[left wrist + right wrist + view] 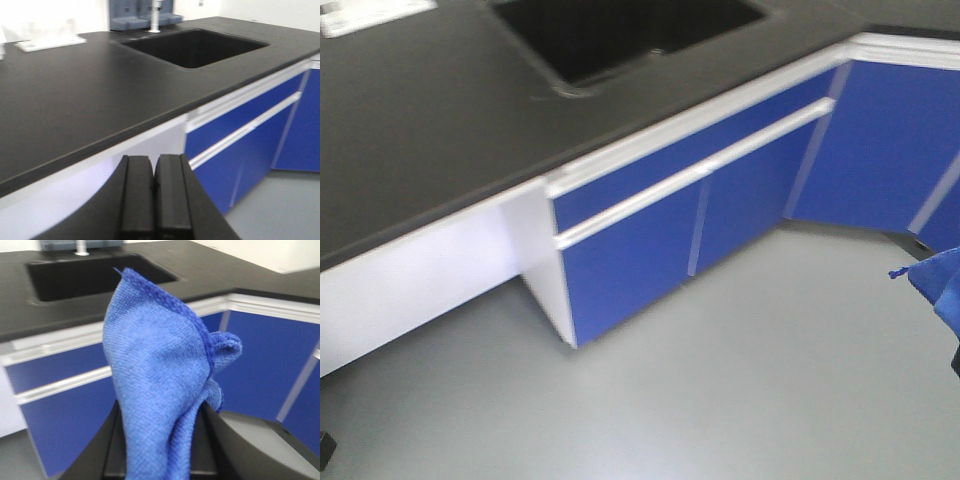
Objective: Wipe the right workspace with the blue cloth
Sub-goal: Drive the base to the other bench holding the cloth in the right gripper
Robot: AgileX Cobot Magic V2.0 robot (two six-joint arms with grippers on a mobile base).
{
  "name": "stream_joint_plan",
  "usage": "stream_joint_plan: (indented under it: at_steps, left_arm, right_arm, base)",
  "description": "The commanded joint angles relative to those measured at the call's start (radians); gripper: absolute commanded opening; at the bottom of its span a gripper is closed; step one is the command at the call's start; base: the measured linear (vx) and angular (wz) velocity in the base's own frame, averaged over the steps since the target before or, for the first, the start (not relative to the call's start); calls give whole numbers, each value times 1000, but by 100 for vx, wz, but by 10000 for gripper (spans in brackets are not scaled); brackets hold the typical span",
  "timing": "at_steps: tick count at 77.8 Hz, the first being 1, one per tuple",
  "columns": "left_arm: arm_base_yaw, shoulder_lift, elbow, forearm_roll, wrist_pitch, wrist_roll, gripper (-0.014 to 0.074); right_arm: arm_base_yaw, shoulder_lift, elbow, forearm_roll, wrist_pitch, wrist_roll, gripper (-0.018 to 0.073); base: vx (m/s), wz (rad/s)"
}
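Observation:
The blue cloth (160, 365) hangs bunched between the fingers of my right gripper (160, 440), which is shut on it. The cloth stands up in front of the camera and hides the fingertips. In the front view only a corner of the blue cloth (940, 285) with its thin tail shows at the right edge, above the floor. My left gripper (153, 162) is shut with nothing in it, held in front of the bench edge, higher than the top. The right workspace is out of view.
A black bench top (420, 120) with a sunken sink (620, 35) runs across the back, with blue cabinet doors (650, 250) beneath it. A white tray (370, 15) lies at the far left. The cabinets turn a corner at the right (890, 140). Grey floor (720, 380) lies in front.

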Motion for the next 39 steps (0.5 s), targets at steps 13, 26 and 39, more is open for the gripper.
stream_joint_plan:
  at_steps: [13, 26, 39]
  left_arm:
    - [3, -10, -25, -6, -79, 0, -6]
    - [3, -10, -25, -6, -79, 0, -6]
    - [3, -10, -25, -6, -79, 0, -6]
  right_arm:
    - [-6, 10, -30, 7, -87, -11, 0]
    - [-6, 10, -30, 7, -87, -11, 0]
    - [-6, 10, -30, 7, -87, -11, 0]
  base:
    - [-21, -64]
    - [-18, -70]
    - [-16, -78]
